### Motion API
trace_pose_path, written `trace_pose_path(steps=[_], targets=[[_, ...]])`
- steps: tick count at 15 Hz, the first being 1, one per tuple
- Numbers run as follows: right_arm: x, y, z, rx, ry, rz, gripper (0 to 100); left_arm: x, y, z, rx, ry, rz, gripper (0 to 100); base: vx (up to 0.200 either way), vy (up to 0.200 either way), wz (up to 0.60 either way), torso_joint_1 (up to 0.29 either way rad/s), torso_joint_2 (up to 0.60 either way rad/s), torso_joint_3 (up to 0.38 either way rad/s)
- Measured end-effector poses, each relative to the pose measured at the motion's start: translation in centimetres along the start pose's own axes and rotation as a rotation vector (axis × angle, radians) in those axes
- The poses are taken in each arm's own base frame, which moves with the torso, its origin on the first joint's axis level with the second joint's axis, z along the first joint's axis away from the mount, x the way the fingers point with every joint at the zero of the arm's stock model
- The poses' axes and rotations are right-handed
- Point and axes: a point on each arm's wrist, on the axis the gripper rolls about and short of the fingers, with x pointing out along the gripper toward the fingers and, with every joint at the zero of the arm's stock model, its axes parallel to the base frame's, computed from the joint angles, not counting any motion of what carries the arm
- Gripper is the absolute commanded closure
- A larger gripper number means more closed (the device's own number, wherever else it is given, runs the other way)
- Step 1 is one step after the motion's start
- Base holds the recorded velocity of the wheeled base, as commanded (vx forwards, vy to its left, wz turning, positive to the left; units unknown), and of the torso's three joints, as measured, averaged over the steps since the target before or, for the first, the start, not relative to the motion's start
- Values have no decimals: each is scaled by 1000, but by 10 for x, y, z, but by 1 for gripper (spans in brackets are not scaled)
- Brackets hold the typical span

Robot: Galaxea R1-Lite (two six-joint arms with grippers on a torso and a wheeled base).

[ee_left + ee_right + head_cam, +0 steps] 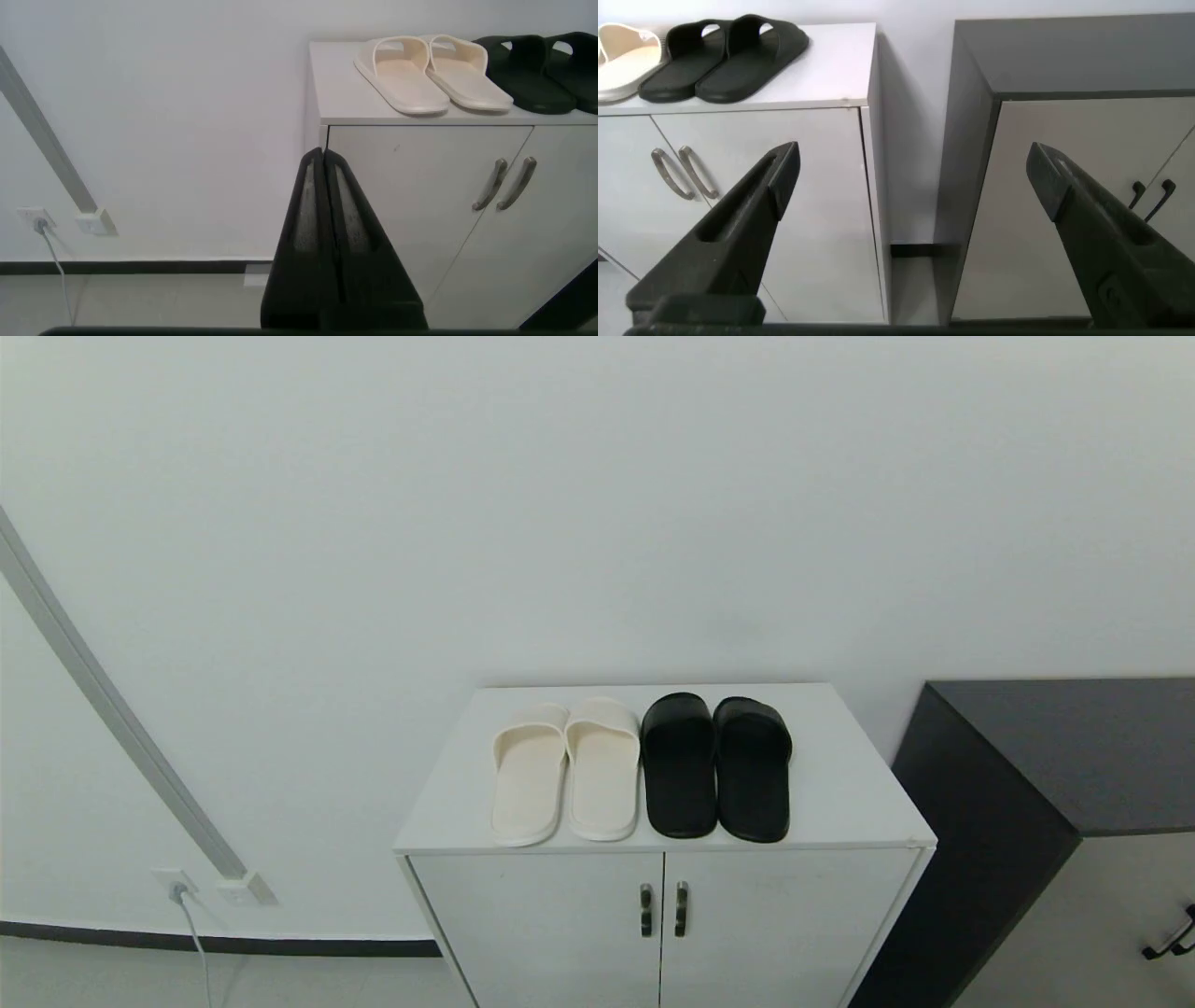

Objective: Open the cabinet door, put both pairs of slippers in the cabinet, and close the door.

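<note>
The cabinet [822,803] stands against the wall, both doors shut. The left door [541,933] and right door [775,924] meet at the middle, where two upright handles [646,909] sit side by side, one on each door.

On the cabinet top, seen from the head camera, the two pairs lie in one row with toes toward 12 o'clock and heels near the front edge. The white slippers [569,775] are at 9 o'clock of the black slippers [714,770], and the inner shoes of the two pairs touch or nearly touch. The handles are at 6 o'clock of the row.

The left gripper [324,233] has its fingers pressed together with nothing between them. It is low, off the cabinet's left front corner and apart from it.

The right gripper [912,159] is spread wide and empty. It faces the gap between the cabinet and a dark cabinet [1027,775], which stands at 3 o'clock of it.

At 9 o'clock of the cabinet, low on the wall, a socket [173,882] has a cable [196,933] plugged in, and a slanted conduit [103,700] ends beside it.
</note>
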Motion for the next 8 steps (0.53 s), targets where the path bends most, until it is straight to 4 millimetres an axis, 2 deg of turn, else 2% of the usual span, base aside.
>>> trace_pose_path(steps=[8], targets=[[1,0,0,1,8,6,0,0,0,0,0,1,0,100,0,0,0,0,0,0]])
